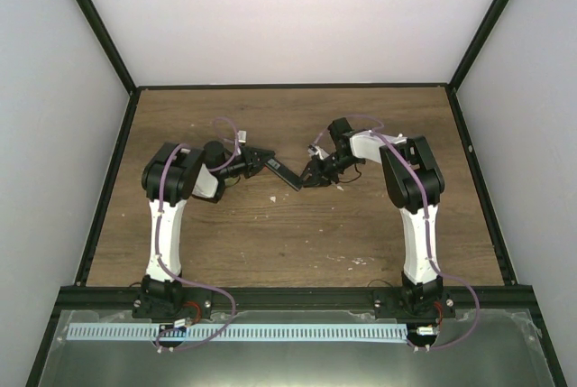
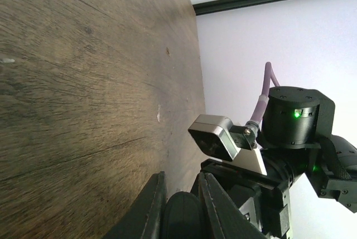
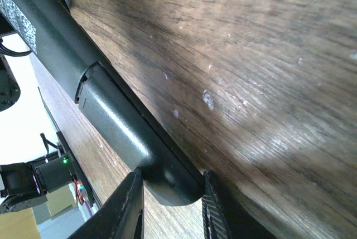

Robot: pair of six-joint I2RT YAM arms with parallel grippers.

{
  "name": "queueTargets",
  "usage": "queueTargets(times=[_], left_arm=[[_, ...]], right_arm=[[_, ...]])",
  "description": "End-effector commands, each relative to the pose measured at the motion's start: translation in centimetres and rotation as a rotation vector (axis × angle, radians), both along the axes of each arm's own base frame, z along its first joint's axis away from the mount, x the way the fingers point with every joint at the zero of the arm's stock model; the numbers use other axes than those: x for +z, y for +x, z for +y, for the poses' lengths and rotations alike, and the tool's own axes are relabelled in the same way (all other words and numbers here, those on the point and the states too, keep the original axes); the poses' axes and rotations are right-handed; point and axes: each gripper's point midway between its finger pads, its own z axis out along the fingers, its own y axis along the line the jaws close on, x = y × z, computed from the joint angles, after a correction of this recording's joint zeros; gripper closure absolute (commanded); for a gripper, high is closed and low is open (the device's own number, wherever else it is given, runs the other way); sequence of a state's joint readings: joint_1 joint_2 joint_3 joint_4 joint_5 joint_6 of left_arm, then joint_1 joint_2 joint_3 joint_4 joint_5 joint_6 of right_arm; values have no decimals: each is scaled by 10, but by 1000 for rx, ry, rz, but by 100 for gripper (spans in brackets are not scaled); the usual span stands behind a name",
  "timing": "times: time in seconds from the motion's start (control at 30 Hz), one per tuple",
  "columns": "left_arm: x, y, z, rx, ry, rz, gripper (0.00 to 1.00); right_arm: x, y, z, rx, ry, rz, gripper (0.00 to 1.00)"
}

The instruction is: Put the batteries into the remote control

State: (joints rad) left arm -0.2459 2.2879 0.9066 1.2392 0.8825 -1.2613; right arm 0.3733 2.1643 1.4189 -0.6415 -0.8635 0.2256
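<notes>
The slim black remote control [image 1: 285, 173] hangs over the middle of the table, held at both ends. My left gripper [image 1: 263, 161] is shut on its far-left end, seen as a rounded black end [image 2: 181, 216] between the jaws in the left wrist view. My right gripper [image 1: 308, 178] is shut on its other end [image 3: 167, 186]; the back with the closed battery cover [image 3: 114, 119] faces the right wrist camera. The blue batteries are not in view.
Pale specks of debris [image 1: 273, 198] lie on the wooden table [image 1: 288, 234] below the remote, with more [image 1: 340, 188] by the right gripper. Black frame rails [image 1: 108, 179] and white walls border the table. The right arm's wrist camera [image 2: 215, 136] sits close to my left gripper.
</notes>
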Motion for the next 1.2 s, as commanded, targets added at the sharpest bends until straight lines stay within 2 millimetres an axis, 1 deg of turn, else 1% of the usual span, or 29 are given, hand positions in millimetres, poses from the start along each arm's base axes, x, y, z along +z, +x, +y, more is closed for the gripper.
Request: queueTargets(times=[0.0, 0.17, 0.37, 0.5, 0.83, 1.17], left_arm=[[-3, -10, -13, -14, -21, 4, 100], [-1, -11, -13, -3, -47, 4, 100], [1, -14, -14, 2, -62, 5, 100], [2, -15, -14, 6, -74, 5, 100], [6, -17, -24, -30, -91, 1, 100], [3, -22, -28, -71, -78, 10, 100]], right_arm=[[-8, 16, 7, -25, -4, -39, 78], [-1, 25, 14, -48, 24, -62, 80], [-1, 27, 20, -54, 37, -68, 80], [-3, 29, 21, -57, 37, -73, 80], [5, 41, 27, -44, 45, -125, 80], [9, 53, 29, -11, 30, -178, 80]])
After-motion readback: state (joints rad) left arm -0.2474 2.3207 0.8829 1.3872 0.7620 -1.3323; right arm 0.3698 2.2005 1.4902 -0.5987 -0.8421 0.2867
